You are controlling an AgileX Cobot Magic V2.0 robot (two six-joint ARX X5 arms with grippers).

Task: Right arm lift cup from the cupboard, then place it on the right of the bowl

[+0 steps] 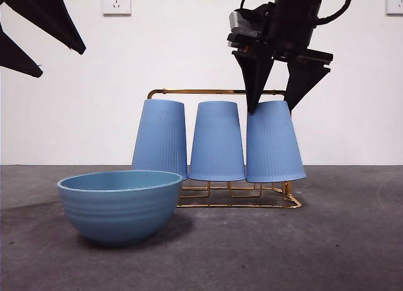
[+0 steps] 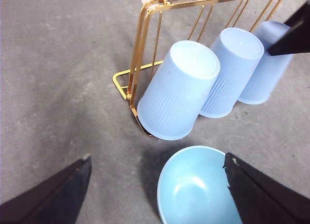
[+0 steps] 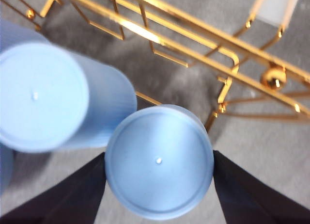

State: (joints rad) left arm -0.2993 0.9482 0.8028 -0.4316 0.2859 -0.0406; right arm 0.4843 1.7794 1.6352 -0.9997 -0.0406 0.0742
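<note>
Grey table (image 1: 352, 240); white wall (image 1: 176, 45); two wall sockets (image 1: 116, 1).

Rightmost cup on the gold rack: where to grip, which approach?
Grip the upturned cup near its closed narrow top, coming straight down. It stands inverted on the rack, a neighbour cup close beside, so the right gripper straddles the top, jaws closed on it.

The lower left of the gold wire cupboard (image 1: 239, 199) is hidden behind the bowl (image 1: 119, 206) in the front view, and its pegs are covered by the three upturned cups. In the left wrist view the bowl is cut off by the picture's edge and partly covered by a jaw, and the far cup (image 2: 265, 64) is partly hidden by a dark tip. In the right wrist view the neighbouring cup (image 3: 43, 95) is blurred and cut off.
</note>
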